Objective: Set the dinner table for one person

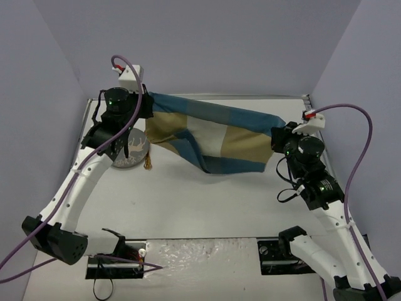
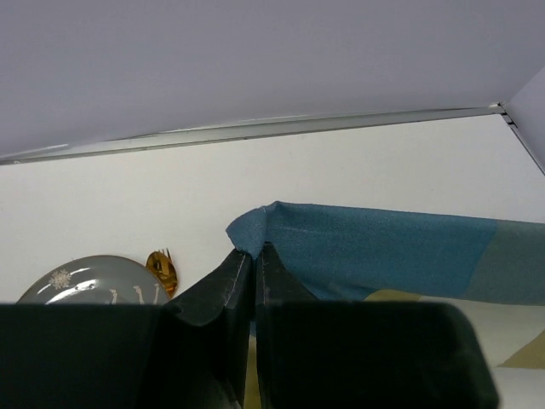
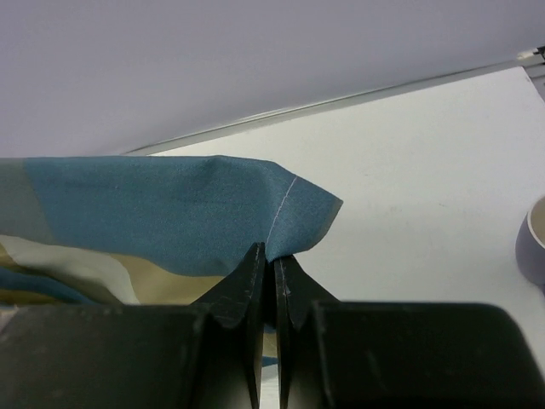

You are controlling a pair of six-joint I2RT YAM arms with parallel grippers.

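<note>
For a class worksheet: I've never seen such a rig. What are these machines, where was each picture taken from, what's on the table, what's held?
These are two robot arms bolted to a white table. The wide picture looks down from above and behind them; the others come from a camera on each wrist. The left gripper and right gripper each pinch a corner of a blue-and-tan placemat, sagging between them. A grey plate and a small amber object lie at the left.

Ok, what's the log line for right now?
left gripper: shut on placemat corner | right gripper: shut on another corner | placemat: hangs between them, sagging
</note>
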